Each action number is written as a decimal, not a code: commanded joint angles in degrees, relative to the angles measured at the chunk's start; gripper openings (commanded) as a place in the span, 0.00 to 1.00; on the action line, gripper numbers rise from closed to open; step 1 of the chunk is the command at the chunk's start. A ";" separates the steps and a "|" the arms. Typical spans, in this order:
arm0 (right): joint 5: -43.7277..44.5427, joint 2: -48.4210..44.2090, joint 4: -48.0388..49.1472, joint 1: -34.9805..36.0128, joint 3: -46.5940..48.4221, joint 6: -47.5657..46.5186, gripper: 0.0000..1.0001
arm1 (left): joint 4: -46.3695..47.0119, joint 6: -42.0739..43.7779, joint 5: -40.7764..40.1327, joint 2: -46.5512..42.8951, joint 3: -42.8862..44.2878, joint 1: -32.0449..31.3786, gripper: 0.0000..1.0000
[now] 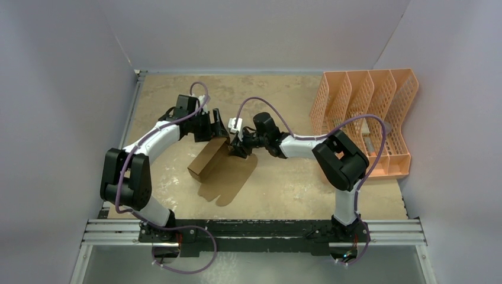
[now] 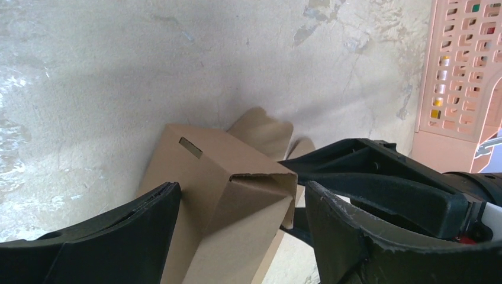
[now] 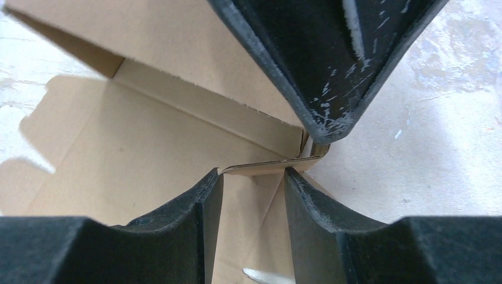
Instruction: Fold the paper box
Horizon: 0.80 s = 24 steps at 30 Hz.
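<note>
Paper box [image 1: 220,171], half erected, at the centre of the tabletop [image 1: 284,94] between the two arms. One long wall stands raised on the left. The base panel and its rounded tabs lie flat toward the near right.

The material is thin brown cardboard. It is judged to be light, fairly stiff across each panel, and ready to hinge at the scored creases. It would probably slide if pushed from one side only, and dent under a hard pinch. The best hold is on a wall or flap edge close to a crease, with the other arm bracing.

Left gripper [image 2: 243,195]: jaws wide apart, straddling the far end of the raised wall with one finger on each side. Contact cannot be confirmed.

Right gripper [image 3: 253,177]: jaws only narrowly apart, tips at a small corner flap [image 3: 266,168] seen edge-on. The flap lies across the tips rather than between them, so it appears to be pushed, not clamped.
</note>
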 commanded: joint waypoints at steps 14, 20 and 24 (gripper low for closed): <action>-3.24 1.01 -6.23 0.56 7.26 -8.35 0.47 | 2.87 -1.07 4.61 -0.77 -0.68 0.21 0.76; 8.31 1.07 -1.37 0.50 6.18 -11.02 0.27 | 3.33 -0.94 6.31 -0.54 -1.56 0.21 0.76; 10.44 1.85 1.34 0.57 6.91 -10.48 0.14 | 3.84 -1.08 7.23 -0.66 -1.74 0.21 0.76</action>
